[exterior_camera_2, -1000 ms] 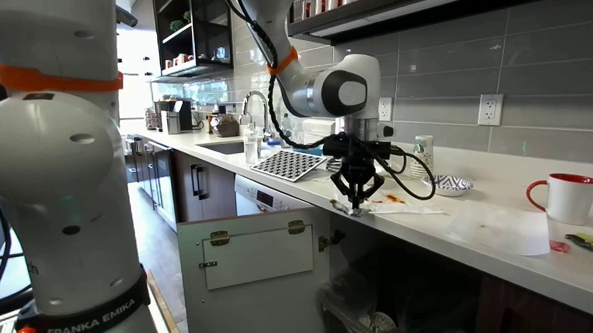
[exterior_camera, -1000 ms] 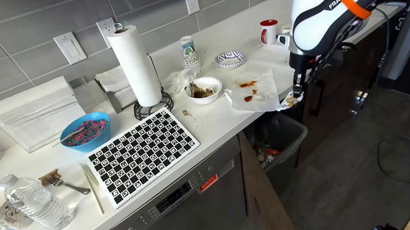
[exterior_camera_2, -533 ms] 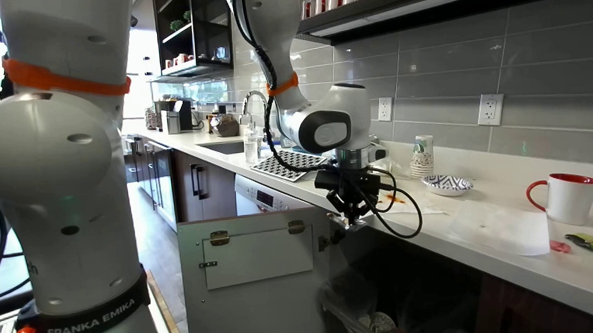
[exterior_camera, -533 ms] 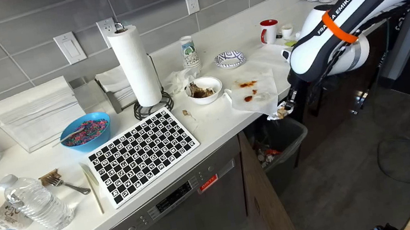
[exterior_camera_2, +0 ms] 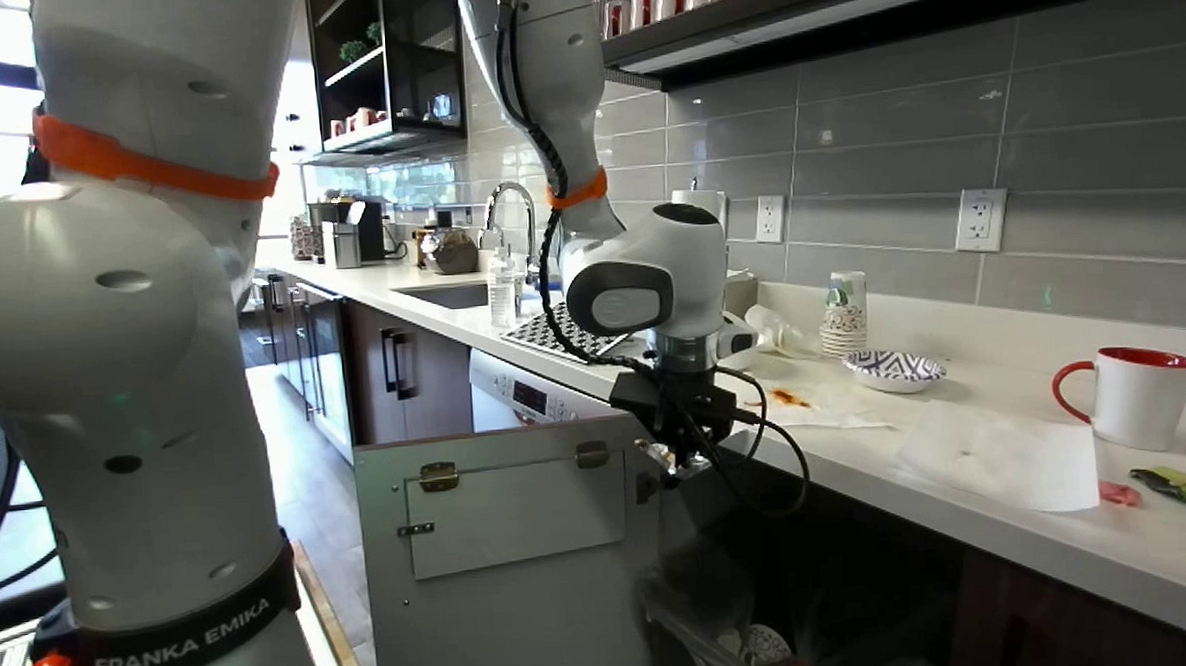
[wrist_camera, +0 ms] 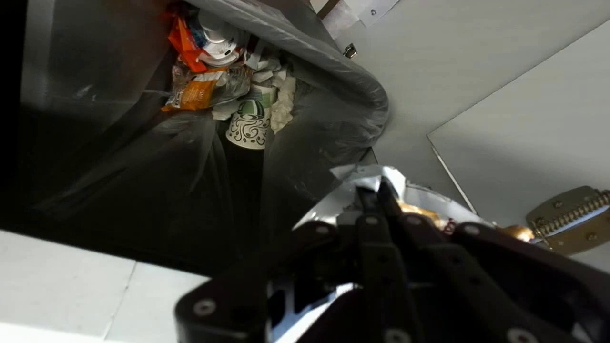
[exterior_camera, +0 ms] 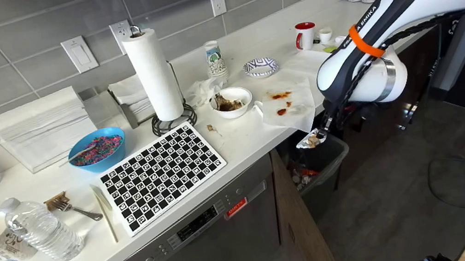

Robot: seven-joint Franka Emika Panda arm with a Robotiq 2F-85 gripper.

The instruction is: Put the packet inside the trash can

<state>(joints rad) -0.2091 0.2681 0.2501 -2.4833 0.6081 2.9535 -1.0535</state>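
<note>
The packet (exterior_camera: 311, 139) is a silver foil wrapper with tan and brown marks. My gripper (exterior_camera: 322, 133) is shut on it and holds it above the trash can (exterior_camera: 335, 154), just past the counter's front edge. The packet also shows in an exterior view (exterior_camera_2: 675, 460). In the wrist view, the fingertips (wrist_camera: 366, 197) pinch the foil packet (wrist_camera: 329, 204), and the fingers cover part of it. The trash can (wrist_camera: 369, 95) is dark, lined with a clear bag, and holds wrappers and paper cups. The packet is at the bin's near side, close to the cabinet door.
The open cabinet door (exterior_camera_2: 503, 567) stands beside the bin. The counter edge (exterior_camera_2: 860, 481) is close behind the gripper. Stained paper (exterior_camera: 298, 101), a white bowl (exterior_camera: 241, 111) and a patterned bowl (exterior_camera: 261, 70) lie on the counter.
My gripper has moved down and away from the counter edge, carrying the packet from beside the stained paper to above the trash can. The bin and counter items have not moved.
</note>
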